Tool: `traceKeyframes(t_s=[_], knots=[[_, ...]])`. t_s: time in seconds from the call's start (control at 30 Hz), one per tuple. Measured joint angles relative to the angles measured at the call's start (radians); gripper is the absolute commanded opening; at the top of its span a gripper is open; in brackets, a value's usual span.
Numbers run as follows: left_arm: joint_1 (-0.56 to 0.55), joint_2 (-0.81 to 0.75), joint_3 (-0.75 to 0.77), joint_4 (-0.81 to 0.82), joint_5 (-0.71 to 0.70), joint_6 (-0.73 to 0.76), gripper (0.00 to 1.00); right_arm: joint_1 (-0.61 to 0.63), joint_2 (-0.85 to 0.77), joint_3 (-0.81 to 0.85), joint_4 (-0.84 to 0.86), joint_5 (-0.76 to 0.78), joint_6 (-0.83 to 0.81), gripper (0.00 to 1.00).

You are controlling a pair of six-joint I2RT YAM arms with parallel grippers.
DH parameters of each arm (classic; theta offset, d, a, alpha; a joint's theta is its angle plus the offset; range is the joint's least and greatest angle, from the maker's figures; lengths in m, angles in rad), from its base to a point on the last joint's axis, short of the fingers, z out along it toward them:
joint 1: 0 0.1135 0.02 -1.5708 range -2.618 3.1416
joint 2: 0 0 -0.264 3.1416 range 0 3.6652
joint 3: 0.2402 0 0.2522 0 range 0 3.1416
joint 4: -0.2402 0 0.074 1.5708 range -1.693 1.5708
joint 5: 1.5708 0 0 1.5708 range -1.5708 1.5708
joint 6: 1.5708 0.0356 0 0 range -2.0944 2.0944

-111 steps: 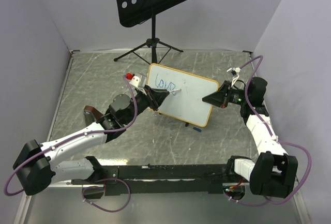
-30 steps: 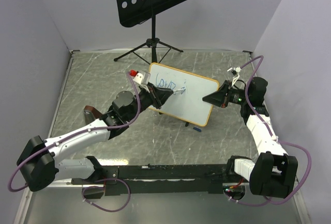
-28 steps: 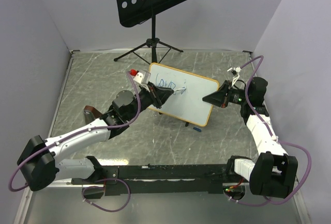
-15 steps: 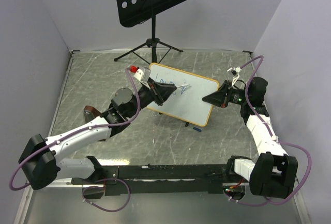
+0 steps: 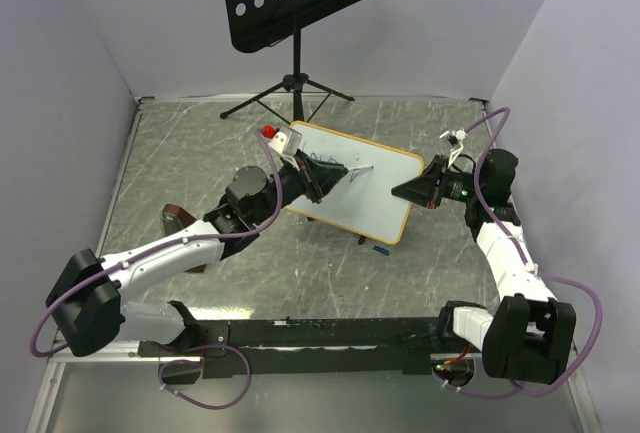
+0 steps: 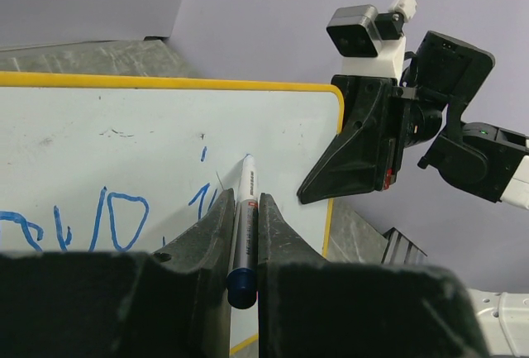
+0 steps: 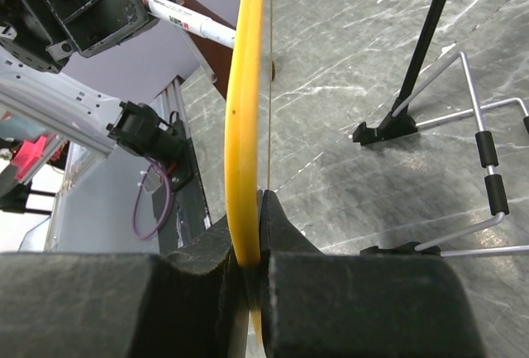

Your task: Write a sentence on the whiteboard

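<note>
Sentence (image 6: pixel 116 221) partly behind left hand (image 6: pixel 245 201)

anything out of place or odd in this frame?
One thing: a small blue piece, possibly a marker cap, lies loose on the table by the near edge of the whiteboard. The board sits skewed and tilted, but the right gripper clamps its rim, so that looks intended. No spill or damage visible.

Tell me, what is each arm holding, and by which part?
Left tool pinches a marker by its barrel; right tool clamps the whiteboard by its side edge.
</note>
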Motion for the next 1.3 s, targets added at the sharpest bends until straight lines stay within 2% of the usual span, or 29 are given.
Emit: traceKeyframes(t_s=[0.77,1.3], knots=[[0.001,-0.054,-0.028,-0.049,-0.06,0.008,0.01,0.0,0.0,0.0,0.0,0.001,0.0,0.0],[0.002,-0.051,-0.043,-0.07,-0.009,0.003,0.01,0.0,0.0,0.0,0.0,0.006,0.0,0.0]])
